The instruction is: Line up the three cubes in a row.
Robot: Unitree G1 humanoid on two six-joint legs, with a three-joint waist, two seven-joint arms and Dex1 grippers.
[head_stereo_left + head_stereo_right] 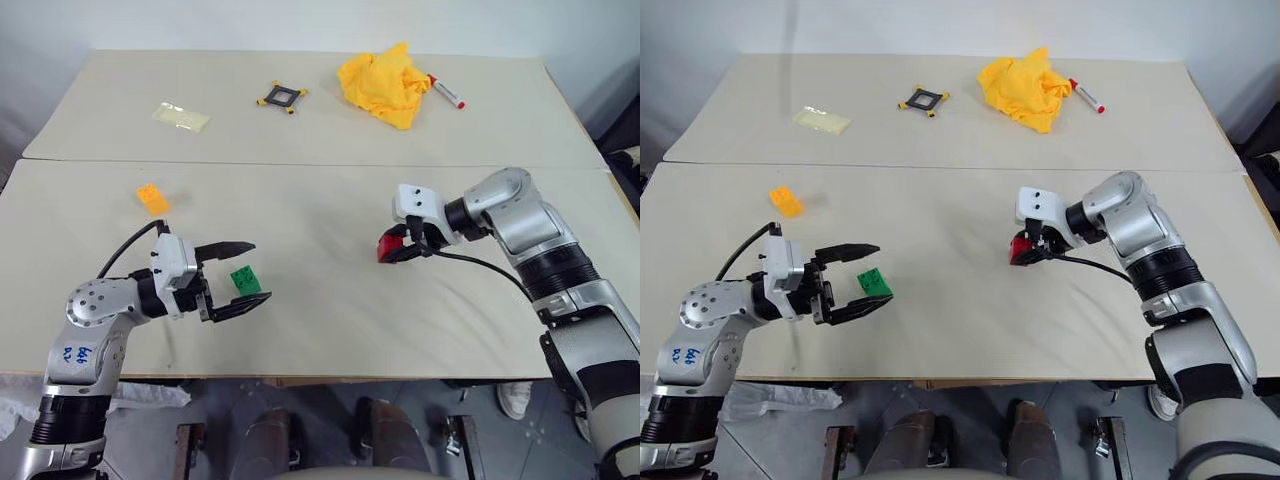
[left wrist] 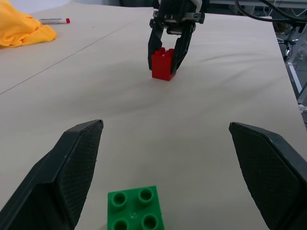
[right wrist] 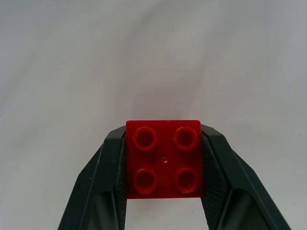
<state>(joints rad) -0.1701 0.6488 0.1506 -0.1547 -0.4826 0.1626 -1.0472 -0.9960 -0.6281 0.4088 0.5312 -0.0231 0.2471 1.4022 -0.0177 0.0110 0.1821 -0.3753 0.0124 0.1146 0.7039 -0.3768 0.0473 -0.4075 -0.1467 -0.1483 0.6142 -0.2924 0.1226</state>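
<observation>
On the near table lies the green cube (image 1: 245,279), between the spread fingers of my open left gripper (image 1: 238,276), which touch nothing. The same green cube (image 2: 135,208) sits studs up between those fingers in the left wrist view. My right gripper (image 1: 392,249) is shut on the red cube (image 1: 387,248) at the table's middle right; the red cube (image 3: 163,158) is clamped between both fingers, low over the table or on it. The orange cube (image 1: 153,198) rests alone at the left, beyond the left gripper.
On the far table lie a crumpled yellow cloth (image 1: 385,83), a red-capped marker (image 1: 446,92), a black square frame with yellow corners (image 1: 281,96) and a clear plastic bag (image 1: 181,116). A seam (image 1: 320,163) separates the two tables.
</observation>
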